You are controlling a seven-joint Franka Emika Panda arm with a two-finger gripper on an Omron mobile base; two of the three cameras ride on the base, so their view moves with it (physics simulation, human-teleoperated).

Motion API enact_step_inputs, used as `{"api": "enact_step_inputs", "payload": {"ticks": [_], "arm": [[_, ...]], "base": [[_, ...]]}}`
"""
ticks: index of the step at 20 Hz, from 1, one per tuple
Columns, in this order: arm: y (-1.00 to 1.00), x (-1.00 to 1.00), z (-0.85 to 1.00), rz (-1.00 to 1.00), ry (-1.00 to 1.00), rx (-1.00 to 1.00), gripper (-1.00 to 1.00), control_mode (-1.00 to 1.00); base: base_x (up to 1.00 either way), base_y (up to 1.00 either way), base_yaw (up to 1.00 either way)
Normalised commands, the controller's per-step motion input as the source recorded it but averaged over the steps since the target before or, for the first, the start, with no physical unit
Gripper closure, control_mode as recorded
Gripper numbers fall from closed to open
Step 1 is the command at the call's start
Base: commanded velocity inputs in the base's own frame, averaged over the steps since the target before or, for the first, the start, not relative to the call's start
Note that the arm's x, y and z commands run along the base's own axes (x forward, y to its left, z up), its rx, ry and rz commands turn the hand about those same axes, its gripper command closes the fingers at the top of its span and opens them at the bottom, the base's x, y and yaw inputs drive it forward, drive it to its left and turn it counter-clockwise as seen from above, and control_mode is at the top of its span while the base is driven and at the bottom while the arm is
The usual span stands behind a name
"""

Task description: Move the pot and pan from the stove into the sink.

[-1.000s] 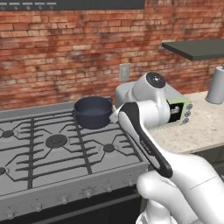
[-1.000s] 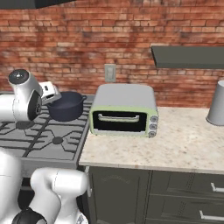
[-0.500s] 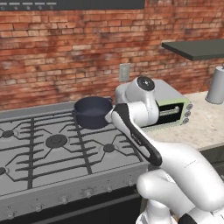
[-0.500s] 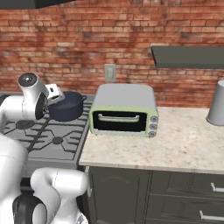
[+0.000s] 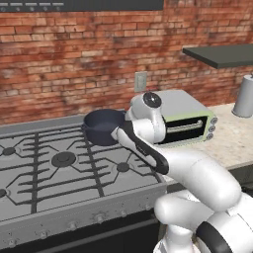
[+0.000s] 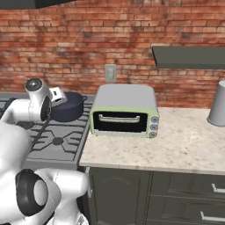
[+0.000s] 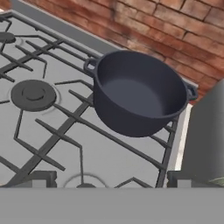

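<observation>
Nothing moved yet: pot [image 7: 139, 94] sits upper centre on stove [image 7: 39, 131], gripper [image 7: 109, 177] spread wide, empty.

One pot [image 7: 139, 94], one toaster oven [image 6: 125, 111]

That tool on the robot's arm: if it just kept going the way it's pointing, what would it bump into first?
Most likely the pot. It sits straight ahead of the open tool on the stove, beside the toaster oven. Depth is hard to judge, so it might touch the grates first.
</observation>
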Motion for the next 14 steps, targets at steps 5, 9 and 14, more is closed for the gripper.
{"api": "enact_step_inputs", "payload": {"ticks": [5, 9, 14], "arm": [[0.18, 0.43, -0.28, 0.0, 0.0, 0.0, -1.0, -1.0], [0.1, 0.42, -0.22, -0.01, 0.0, -0.01, -1.0, -1.0], [0.02, 0.41, -0.17, -0.03, 0.0, -0.02, -1.0, -1.0]], "base": [[0.0, 0.0, 0.0], [0.0, 0.0, 0.0], [0.0, 0.0, 0.0]]}}
